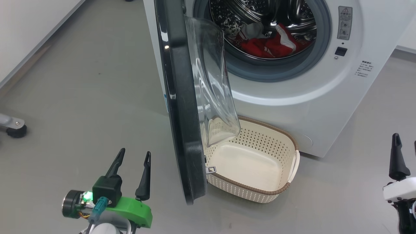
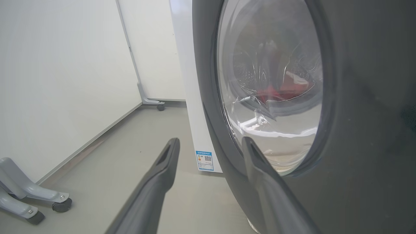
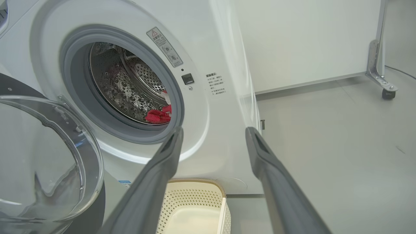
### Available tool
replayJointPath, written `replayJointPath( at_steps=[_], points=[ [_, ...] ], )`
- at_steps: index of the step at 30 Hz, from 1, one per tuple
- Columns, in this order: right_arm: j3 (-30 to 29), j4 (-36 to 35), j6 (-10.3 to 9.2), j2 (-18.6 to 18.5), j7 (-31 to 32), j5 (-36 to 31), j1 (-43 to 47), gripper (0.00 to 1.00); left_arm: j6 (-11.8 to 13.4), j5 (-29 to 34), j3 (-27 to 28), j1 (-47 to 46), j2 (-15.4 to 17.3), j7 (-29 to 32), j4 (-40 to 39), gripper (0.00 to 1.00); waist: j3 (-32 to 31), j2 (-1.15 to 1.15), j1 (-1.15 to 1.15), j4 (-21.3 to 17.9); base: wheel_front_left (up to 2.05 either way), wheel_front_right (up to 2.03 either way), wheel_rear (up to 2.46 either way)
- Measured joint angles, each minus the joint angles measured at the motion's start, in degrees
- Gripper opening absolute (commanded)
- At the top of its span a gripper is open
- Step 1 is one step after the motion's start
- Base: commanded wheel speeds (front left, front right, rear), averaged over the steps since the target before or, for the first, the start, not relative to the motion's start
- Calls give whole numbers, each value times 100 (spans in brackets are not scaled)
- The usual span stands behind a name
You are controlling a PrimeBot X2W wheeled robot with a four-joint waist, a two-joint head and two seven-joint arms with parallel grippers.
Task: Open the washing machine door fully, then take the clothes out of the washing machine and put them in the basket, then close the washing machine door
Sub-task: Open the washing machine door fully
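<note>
The white washing machine (image 1: 292, 97) stands with its door (image 1: 182, 113) swung out edge-on toward me, the clear dome facing the drum. Red and white clothes (image 1: 269, 45) lie in the steel drum. The cream basket (image 1: 260, 190) sits on the floor below the opening, partly behind the door, with nothing in it. My left gripper (image 1: 135, 151) is open, low and left of the door's black rim (image 2: 357, 97). At the right edge my right gripper (image 1: 405, 138) is open too. The right wrist view shows the right gripper (image 3: 213, 129) facing the machine front, with the clothes (image 3: 157, 115) and basket (image 3: 195, 201).
Grey floor lies all around. A castor foot of a white panel (image 1: 13, 126) stands at the far left, and another castor leg (image 3: 386, 87) is off to the machine's right. A white wall (image 1: 26, 26) runs along the left.
</note>
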Motion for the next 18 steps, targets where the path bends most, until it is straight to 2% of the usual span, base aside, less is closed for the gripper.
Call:
replayJointPath(
  at_steps=[4,5,6,11,15,18],
  points=[
    [63,-97,-318,-213,-613,-831,3,100,0,0,22,33,0,0,8,100,-10,0,0,-23,0,0,0],
    [108,-172,-457,-235,-552,-1154,7,100,0,11,31,49,0,0,12,100,-15,0,0,-35,0,0,0],
    [108,-172,-457,-235,-552,-1154,7,100,0,11,31,49,0,0,12,100,-15,0,0,-35,0,0,0],
    [360,-491,-829,-238,-398,-1993,76,100,0,18,74,53,3,0,14,100,-28,0,0,-79,0,0,0],
    [550,-615,-950,-87,-385,-2313,258,100,0,18,109,60,7,0,16,100,-25,0,0,-114,0,0,0],
    [593,-739,-954,89,-368,-2481,355,100,-1,23,131,74,7,0,18,100,-15,0,0,-144,0,0,0]
  ],
)
